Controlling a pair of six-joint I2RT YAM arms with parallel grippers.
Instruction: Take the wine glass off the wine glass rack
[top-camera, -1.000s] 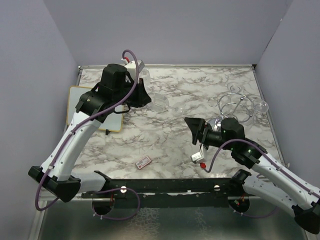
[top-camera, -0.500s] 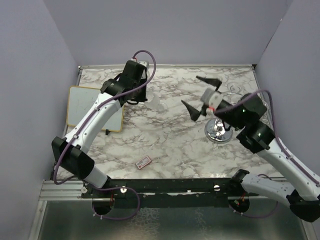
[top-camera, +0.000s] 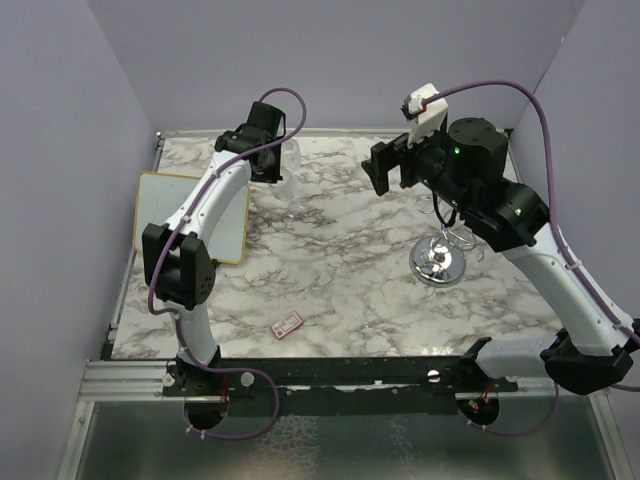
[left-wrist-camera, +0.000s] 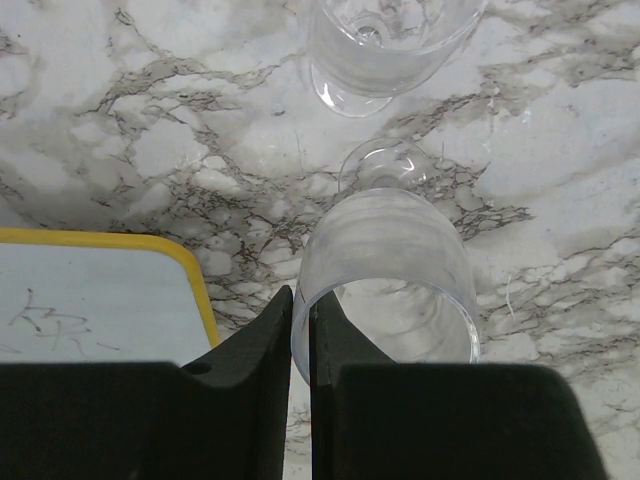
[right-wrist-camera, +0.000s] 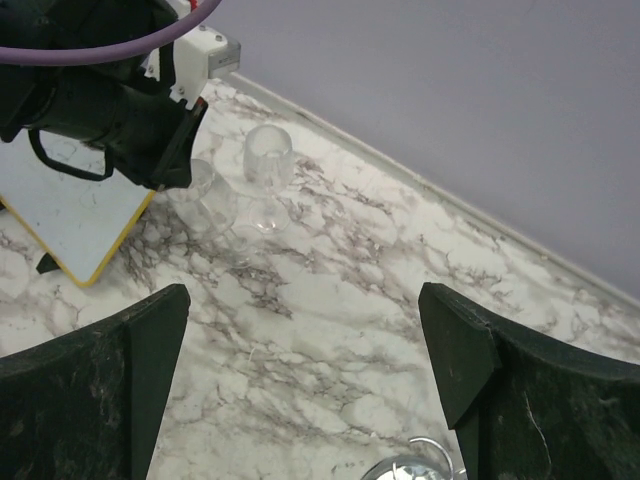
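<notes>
Lilac walls are being seen around the white, grey-veined marble desk (top-camera: 340, 270). Compared with a second ago, the left arm is being held lower and slightly further toward the back-left corner. The right arm is being lifted from its low pose in front of the shiny chrome wire wine glass rack (top-camera: 437, 263) to a high one above the back of the desk. The clear stemmed wine glass (left-wrist-camera: 385, 270) is being held off the rack and well apart from it, beside the yellow-framed whiteboard (left-wrist-camera: 90, 300). Its rim wall is being pinched between the nearly closed fingers of the left end effector (left-wrist-camera: 301, 300), and its foot is being pointed toward a second clear glass (left-wrist-camera: 385, 45) standing just beyond. Whether that foot is touching the desk cannot be told. The right end effector (right-wrist-camera: 305, 295) is being held spread wide with nothing between its fingers. The removal is being judged as done, with setting down and release remaining. The rack's wire loops are being hidden by the right arm.
</notes>
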